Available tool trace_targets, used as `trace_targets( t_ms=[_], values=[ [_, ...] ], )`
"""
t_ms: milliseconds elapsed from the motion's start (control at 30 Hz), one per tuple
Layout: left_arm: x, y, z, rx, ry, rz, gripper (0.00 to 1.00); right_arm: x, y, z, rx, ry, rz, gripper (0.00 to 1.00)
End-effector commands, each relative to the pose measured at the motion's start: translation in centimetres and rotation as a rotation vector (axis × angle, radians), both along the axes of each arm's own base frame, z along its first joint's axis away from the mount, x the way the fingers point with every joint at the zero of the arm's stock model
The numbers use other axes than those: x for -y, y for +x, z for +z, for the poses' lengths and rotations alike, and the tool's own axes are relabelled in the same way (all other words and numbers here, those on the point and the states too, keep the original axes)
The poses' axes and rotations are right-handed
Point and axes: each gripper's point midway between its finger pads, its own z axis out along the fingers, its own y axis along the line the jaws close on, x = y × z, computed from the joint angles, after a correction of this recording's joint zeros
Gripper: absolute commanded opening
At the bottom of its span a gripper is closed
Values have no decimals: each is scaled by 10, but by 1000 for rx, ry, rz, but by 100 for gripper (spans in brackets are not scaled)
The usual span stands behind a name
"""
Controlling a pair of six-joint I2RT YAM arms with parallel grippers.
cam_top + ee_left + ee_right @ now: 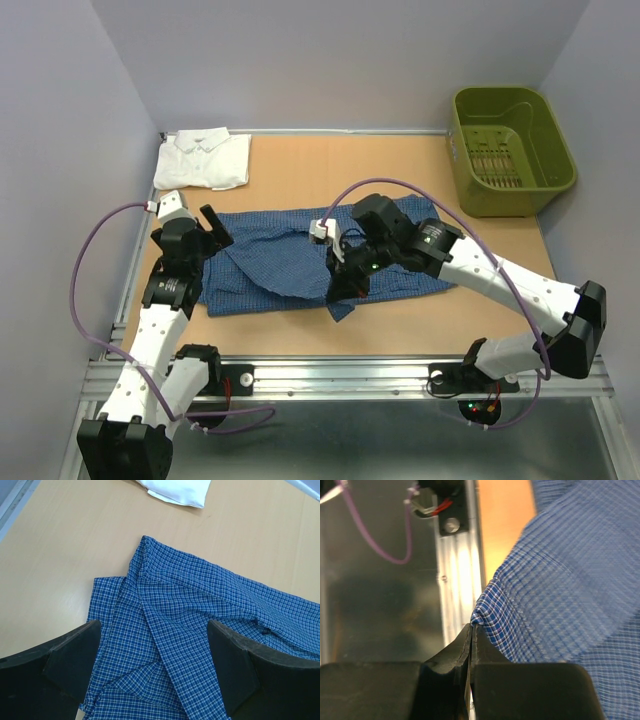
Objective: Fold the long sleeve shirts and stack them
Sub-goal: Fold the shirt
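Observation:
The dark blue checked long sleeve shirt [270,262] lies spread across the middle of the table, partly folded over itself. My right gripper [345,285] is shut on a hem of it near the front edge and holds that part raised; in the right wrist view the fingertips [471,630] pinch a fold of the checked cloth [560,590]. My left gripper [205,240] hovers open over the shirt's left end, and the creased cloth [200,610] shows between its wide-apart fingers [75,655]. The white shirt [203,160] lies folded at the far left corner.
An olive-green plastic basket [510,150] stands at the far right corner. The metal rail [350,370] with the arm bases runs along the near edge of the table. Grey walls close in the left, back and right sides.

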Motion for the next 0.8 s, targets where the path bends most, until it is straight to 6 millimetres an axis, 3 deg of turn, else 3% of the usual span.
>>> trace_targets(
  t_ms=[0, 133, 400, 567, 700, 767],
  values=[
    [1, 3, 4, 33, 10, -12, 98, -4, -39, 34, -53, 78, 120, 1],
    [0, 3, 5, 38, 11, -6, 98, -14, -59, 35, -67, 72, 173, 1],
    [-1, 2, 7, 43, 14, -1, 98, -35, -76, 31, -93, 53, 221, 1],
    [-1, 2, 7, 43, 12, 2, 98, -46, -64, 16, -77, 0, 151, 1],
    [-2, 2, 8, 46, 14, 4, 98, -56, -52, 24, -39, 13, 111, 1],
    [-2, 2, 7, 44, 12, 4, 98, -61, -33, 26, 25, 1, 26, 1]
  ],
)
